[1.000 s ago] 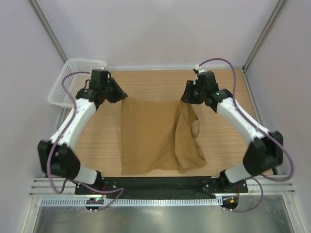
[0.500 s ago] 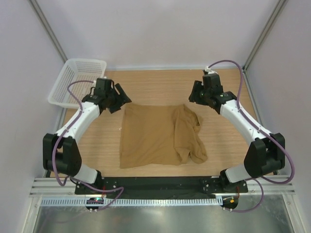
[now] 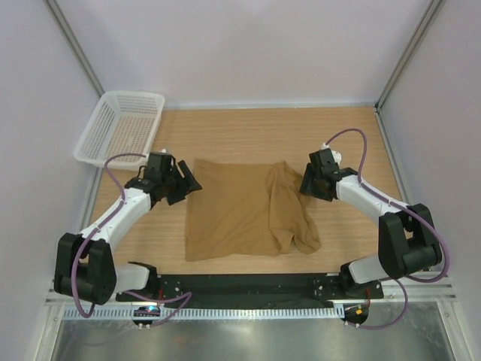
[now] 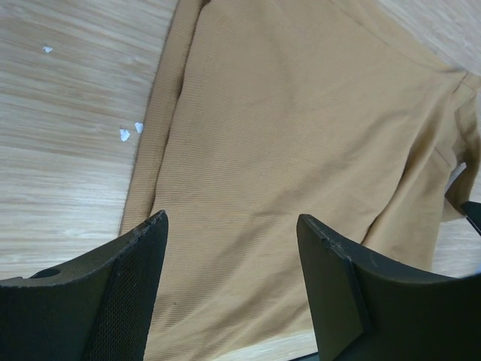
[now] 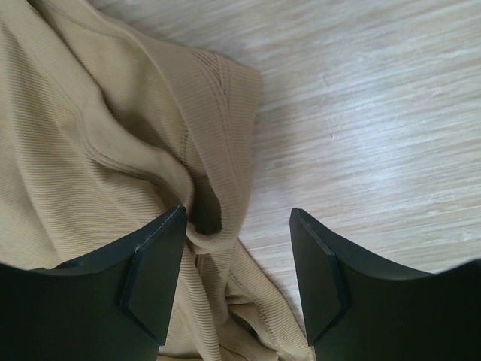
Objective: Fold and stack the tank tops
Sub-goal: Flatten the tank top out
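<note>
Tan tank top (image 3: 233,214) lies on the desk (image 3: 248,131), right edge bunched. Left gripper (image 3: 189,183) and right gripper (image 3: 307,185), fingers apart, stand at its far corners, gripping nothing.

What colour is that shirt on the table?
Plain tan-brown tank top, clearest from the left wrist.

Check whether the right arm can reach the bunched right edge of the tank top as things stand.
Probably yes. The right gripper is open directly over the bunched edge of the tank top, and nothing lies between its fingers and the cloth.
</note>
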You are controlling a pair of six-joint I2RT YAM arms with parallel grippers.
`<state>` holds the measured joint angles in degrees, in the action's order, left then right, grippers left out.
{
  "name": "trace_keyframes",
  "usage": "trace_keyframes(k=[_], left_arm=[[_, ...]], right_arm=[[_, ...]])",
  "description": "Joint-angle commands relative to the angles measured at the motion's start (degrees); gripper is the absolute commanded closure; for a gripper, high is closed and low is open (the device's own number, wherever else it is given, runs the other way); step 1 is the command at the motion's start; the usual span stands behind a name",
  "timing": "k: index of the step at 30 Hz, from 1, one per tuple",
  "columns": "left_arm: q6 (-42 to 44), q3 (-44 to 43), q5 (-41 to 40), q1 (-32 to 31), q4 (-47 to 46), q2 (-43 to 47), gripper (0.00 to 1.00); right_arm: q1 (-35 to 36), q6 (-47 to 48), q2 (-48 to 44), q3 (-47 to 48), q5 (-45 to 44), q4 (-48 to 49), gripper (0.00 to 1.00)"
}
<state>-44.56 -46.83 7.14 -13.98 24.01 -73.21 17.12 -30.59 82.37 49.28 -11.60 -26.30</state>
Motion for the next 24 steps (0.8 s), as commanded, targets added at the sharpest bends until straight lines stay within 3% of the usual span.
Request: trace_keyframes(k=[1, 6, 7, 9, 14, 17, 18, 20, 22, 24], left_arm=[[1.0, 2.0, -1.2, -0.3, -5.0, 1.1, 0.3], [1.8, 2.3, -0.6, -0.3, -5.7, -2.2, 0.33], [2.0, 2.5, -1.0, -0.3, -5.8, -2.2, 0.34], [2.4, 3.2, -1.8, -0.2, -6.7, -1.9, 0.34], [3.0, 3.4, -1.3, -0.2, -7.2, -3.4, 0.34], [2.7, 4.0, -1.6, -0.2, -7.9, -3.6, 0.36], [2.6, 4.5, -1.9, -0.2, -9.1, -3.2, 0.36], [2.5, 5.6, -3.0, -0.1, -9.9, -2.0, 0.37], [2.8, 5.9, -3.7, -0.2, -10.4, -1.4, 0.37], [3.1, 6.7, -4.2, -0.2, -10.8, -0.6, 0.37]], right_arm=[[-0.2, -2.6, -1.8, -2.1, -1.0, 3.9, 0.37], [-0.2, -1.8, 1.4, -1.5, 0.5, 4.3, 0.55], [-0.4, -1.5, 2.2, -1.4, 0.6, 3.9, 0.73], [-1.0, -1.4, 2.3, -0.9, -0.8, 3.2, 0.96], [-2.5, 0.2, 3.1, 6.6, -9.7, -1.8, 0.99], [-3.1, 0.7, 6.7, 13.1, -20.5, -6.1, 0.99], [-3.4, 0.3, 10.0, 17.5, -24.2, -6.9, 0.98], [-4.5, -0.4, 13.5, 23.5, -27.7, -10.1, 0.62], [-4.7, -1.1, 16.0, 25.6, -29.8, -11.0, 0.35], [-4.8, -1.1, 14.1, 24.7, -29.0, -10.2, 0.32]])
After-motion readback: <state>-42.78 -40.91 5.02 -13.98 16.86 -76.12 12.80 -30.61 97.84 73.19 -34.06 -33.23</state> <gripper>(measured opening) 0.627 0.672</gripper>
